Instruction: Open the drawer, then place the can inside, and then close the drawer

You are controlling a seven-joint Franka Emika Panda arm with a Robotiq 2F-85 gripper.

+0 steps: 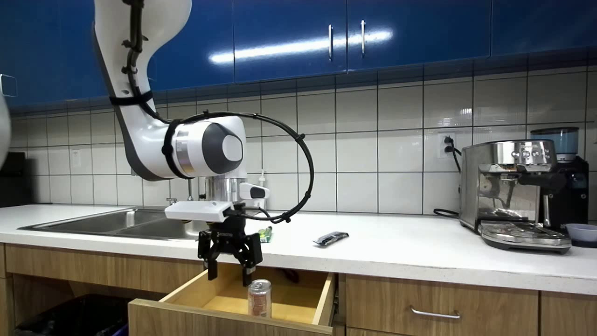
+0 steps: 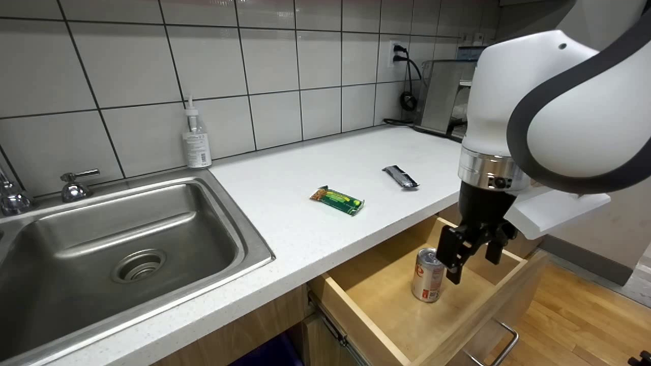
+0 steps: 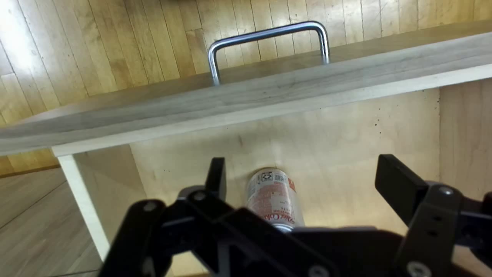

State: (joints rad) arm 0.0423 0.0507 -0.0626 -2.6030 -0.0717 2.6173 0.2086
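1. The Diet Coke can (image 3: pixel 271 194) is small, round and silver, with red and orange print on its side and a shiny metal top. It stands up straight on the floor of the pulled-out wooden drawer (image 2: pixel 386 310).
2. The black gripper (image 1: pixel 230 275) hangs over the drawer, near the can, with its two fingers wide apart.
3. Only the wrist view lets you read the name on the can. It also shows the drawer's metal handle (image 3: pixel 269 34) up close, sticking out over the wood floor (image 3: pixel 127 54).
4. Blue cupboards (image 1: pixel 289 28) show up high in an exterior view. Something dark red (image 1: pixel 291 274) shows there too, at the back of the drawer; maybe it is a cord, but it is too dim to tell.
5. On the white counter (image 2: pixel 285 223), going left to right, there is a steel sink (image 2: pixel 249 236), a clear soap bottle (image 2: pixel 197 147) by its corner, a green snack bar (image 2: pixel 339 201), a silver and black packet (image 2: pixel 402 177), a big espresso machine (image 1: pixel 508 191), a coffee grinder (image 1: pixel 576 191) and a pale bowl (image 1: pixel 580 232).
6. White tiles (image 2: pixel 274 61) cover the wall behind.
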